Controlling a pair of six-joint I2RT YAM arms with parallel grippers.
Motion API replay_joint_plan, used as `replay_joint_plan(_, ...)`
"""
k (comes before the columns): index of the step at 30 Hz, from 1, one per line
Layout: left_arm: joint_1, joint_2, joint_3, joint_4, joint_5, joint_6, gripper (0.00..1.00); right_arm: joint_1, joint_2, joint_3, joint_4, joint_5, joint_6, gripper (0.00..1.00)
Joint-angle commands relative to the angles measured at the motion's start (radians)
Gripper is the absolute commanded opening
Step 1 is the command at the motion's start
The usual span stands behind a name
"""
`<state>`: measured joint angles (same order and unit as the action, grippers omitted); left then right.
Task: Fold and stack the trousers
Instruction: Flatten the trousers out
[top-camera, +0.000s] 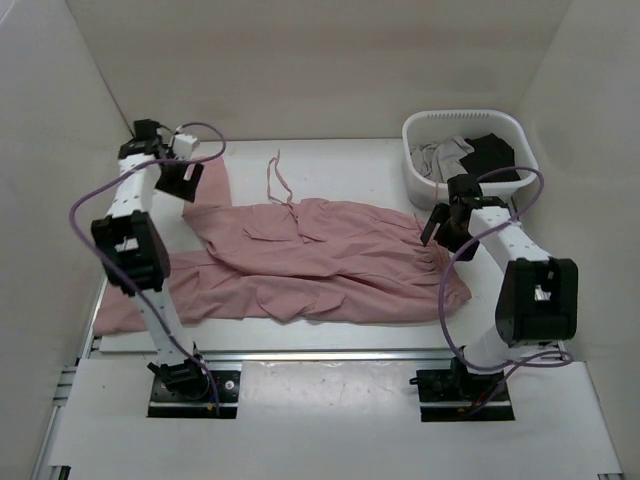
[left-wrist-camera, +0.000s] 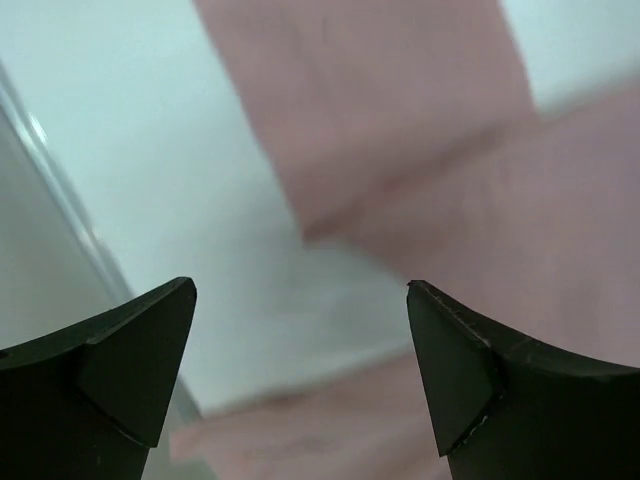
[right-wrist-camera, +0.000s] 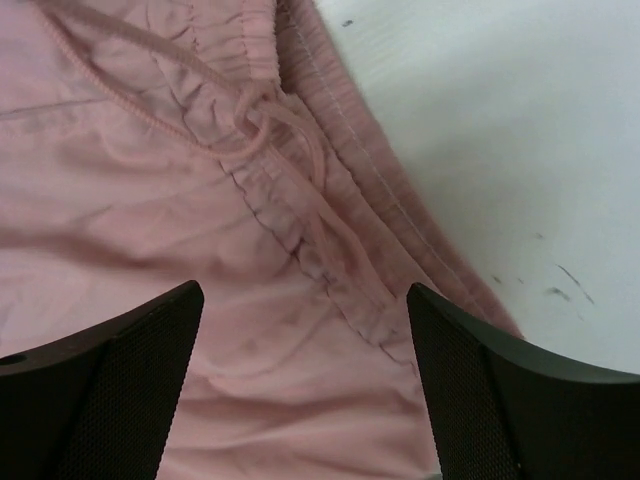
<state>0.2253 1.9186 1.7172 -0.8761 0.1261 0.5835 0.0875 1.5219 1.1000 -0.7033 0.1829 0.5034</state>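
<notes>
The dusty-pink trousers (top-camera: 320, 262) lie spread across the white table, waist at the right, legs running left; one leg end reaches the near left corner, another lies at the far left. A thin drawstring (top-camera: 276, 178) trails toward the back. My left gripper (top-camera: 182, 178) is open and empty above the far left leg (left-wrist-camera: 400, 120), which is blurred in the left wrist view. My right gripper (top-camera: 440, 222) is open and empty just above the gathered waist (right-wrist-camera: 270, 190) and its drawstring knot (right-wrist-camera: 262, 112).
A white basket (top-camera: 425, 180) at the back right holds a grey garment (top-camera: 440, 155) and a black garment (top-camera: 492, 152). White walls enclose the table on three sides. Bare table (right-wrist-camera: 520, 120) shows right of the waist.
</notes>
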Motion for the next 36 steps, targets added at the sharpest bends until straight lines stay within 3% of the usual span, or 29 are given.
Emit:
replay_joint_plan(1,-0.087,0.182,0.286,-0.016,0.0,-0.125,0.99,0.003,0.066,0.035,0.099,-0.039,0.018,0.88)
replay_joint_plan(3,-0.124,0.238,0.367,-0.029,0.014,-0.134,1.0,0.003,0.127,0.035,0.108,-0.039,0.032,0.88)
replay_joint_plan(6,-0.191,0.292,0.319,-0.015,-0.051,-0.102,1.0,0.014,0.173,0.044,0.064,-0.022,0.041,0.84)
replay_joint_plan(9,-0.202,0.301,0.178,0.034,-0.075,-0.102,1.0,0.037,0.17,-0.012,0.054,0.013,0.055,0.71)
replay_joint_plan(11,-0.202,0.274,0.063,0.066,-0.086,-0.09,0.97,0.037,0.159,-0.044,0.054,0.001,0.064,0.55)
replay_joint_plan(13,-0.202,0.261,0.006,0.077,-0.109,-0.09,0.74,0.037,0.17,-0.068,0.054,-0.009,0.064,0.39)
replay_joint_plan(16,-0.182,0.215,-0.102,0.087,-0.109,-0.09,0.45,0.028,0.181,-0.077,0.027,-0.019,0.064,0.27)
replay_joint_plan(17,-0.169,0.195,-0.163,0.088,-0.109,-0.09,0.4,0.017,0.17,-0.09,0.018,-0.019,0.064,0.13)
replay_joint_plan(19,-0.15,0.129,-0.227,0.088,-0.109,-0.099,0.34,0.008,0.137,-0.109,0.005,-0.019,0.055,0.0)
replay_joint_plan(22,-0.139,0.005,-0.379,0.088,-0.062,-0.09,0.35,0.008,0.086,-0.132,-0.059,-0.01,0.044,0.0)
replay_joint_plan(24,-0.139,-0.099,-0.453,0.054,-0.02,-0.067,0.53,0.008,0.026,-0.158,-0.122,0.019,0.044,0.03)
replay_joint_plan(25,-0.139,-0.133,-0.453,0.04,0.033,-0.067,0.6,0.008,0.0,-0.158,-0.136,0.035,0.034,0.08)
replay_joint_plan(28,-0.126,-0.24,-0.392,0.017,0.105,-0.067,0.89,0.027,-0.126,-0.167,-0.113,0.044,-0.037,0.58)
replay_joint_plan(30,-0.109,-0.256,-0.275,0.017,0.162,-0.099,0.96,0.058,-0.19,-0.147,-0.055,0.044,-0.065,0.75)
replay_joint_plan(36,-0.07,-0.087,0.034,0.039,0.084,-0.14,0.99,0.058,-0.066,-0.036,0.065,0.078,-0.029,0.77)
